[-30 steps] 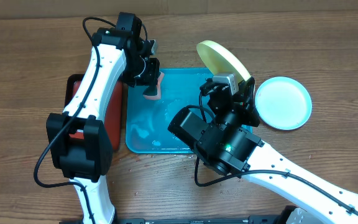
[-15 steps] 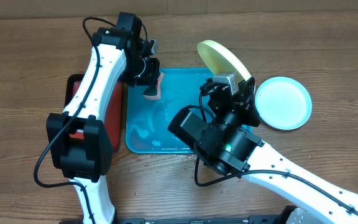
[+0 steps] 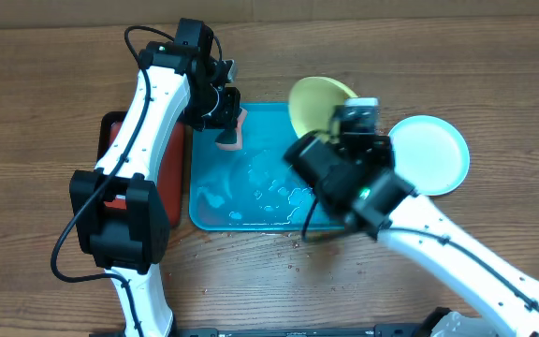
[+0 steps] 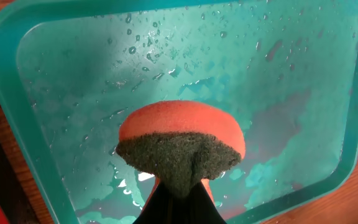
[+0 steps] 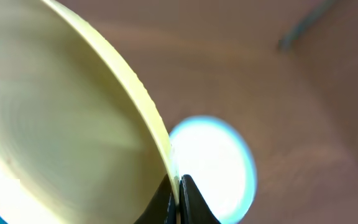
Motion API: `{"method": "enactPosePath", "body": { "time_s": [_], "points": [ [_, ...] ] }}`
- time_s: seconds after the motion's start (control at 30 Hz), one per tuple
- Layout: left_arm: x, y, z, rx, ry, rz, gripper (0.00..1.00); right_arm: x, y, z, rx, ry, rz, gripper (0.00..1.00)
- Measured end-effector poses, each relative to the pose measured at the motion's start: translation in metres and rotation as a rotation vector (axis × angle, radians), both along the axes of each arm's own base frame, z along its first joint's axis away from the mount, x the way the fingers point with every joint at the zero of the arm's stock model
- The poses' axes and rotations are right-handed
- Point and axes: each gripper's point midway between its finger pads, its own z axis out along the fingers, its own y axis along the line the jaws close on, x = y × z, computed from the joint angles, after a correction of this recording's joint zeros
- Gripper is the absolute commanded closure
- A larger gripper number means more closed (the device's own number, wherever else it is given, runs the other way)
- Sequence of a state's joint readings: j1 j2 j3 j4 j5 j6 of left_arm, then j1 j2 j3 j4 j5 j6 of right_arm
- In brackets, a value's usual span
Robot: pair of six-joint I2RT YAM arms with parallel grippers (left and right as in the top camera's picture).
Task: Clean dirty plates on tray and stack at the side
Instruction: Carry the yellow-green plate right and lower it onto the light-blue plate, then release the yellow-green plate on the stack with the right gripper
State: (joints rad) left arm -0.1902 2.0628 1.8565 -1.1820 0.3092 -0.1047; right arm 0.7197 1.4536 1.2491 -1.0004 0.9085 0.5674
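left gripper (image 3: 225, 124) is closed tight on a sponge (image 3: 229, 135). the sponge is orange with a dark green scrubby side. in the left wrist view the fingers pinch the scrubby end (image 4: 178, 163) and the orange part (image 4: 179, 124) bulges out above it. the sponge hangs over the back left corner of the blue tray (image 3: 251, 201). i cannot tell if it touches the tray floor.

the blue tray sits near the middle of the wooden table (image 3: 36, 94). it is wet inside, with lots of water drops and little puddles. there is no plate lying in it.

right gripper (image 3: 342, 124) is closed on the rim of the yellow-green plate (image 3: 314, 103). in the right wrist view the two dark fingertips (image 5: 188, 198) meet on the thin edge of the plate (image 5: 61, 124). the plate is tipped up on its side, over the back right corner of the blue tray. the right arm looks blurry in the overhead view.

a pale round plate (image 3: 429, 154) lies flat on the table, just to the right of the blue tray, on the side toward the right edge of the table. in the right wrist view it shows as a soft white blur (image 5: 213, 165) past the yellow-green rim.

a red tray (image 3: 172, 178) lies just beside the blue tray, on the side toward the left edge of the table. the left arm covers most of it.
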Motion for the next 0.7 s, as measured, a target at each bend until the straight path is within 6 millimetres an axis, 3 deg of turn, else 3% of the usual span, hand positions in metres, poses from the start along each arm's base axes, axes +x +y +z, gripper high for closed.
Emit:
{"method": "enactPosePath", "body": {
  "time_s": [0.2,0.37,0.6,0.7],
  "points": [
    [0.0,0.0,0.0,0.0,0.0,0.0,0.96,-0.001,-0.045,-0.063,0.278,0.231,-0.153,0.96],
    [0.0,0.0,0.0,0.002,0.0,0.0,0.96,0.009,-0.079,-0.076,0.526,0.281,-0.273,0.96],
    [0.0,0.001,0.0,0.003,0.0,0.001,0.96,0.009,-0.158,-0.094,0.739,0.279,-0.52,0.96],
    [0.0,0.001,0.0,0.003,0.0,0.001,0.96,0.005,-0.183,-0.109,0.769,0.297,-0.607,0.96]
  ]
}}
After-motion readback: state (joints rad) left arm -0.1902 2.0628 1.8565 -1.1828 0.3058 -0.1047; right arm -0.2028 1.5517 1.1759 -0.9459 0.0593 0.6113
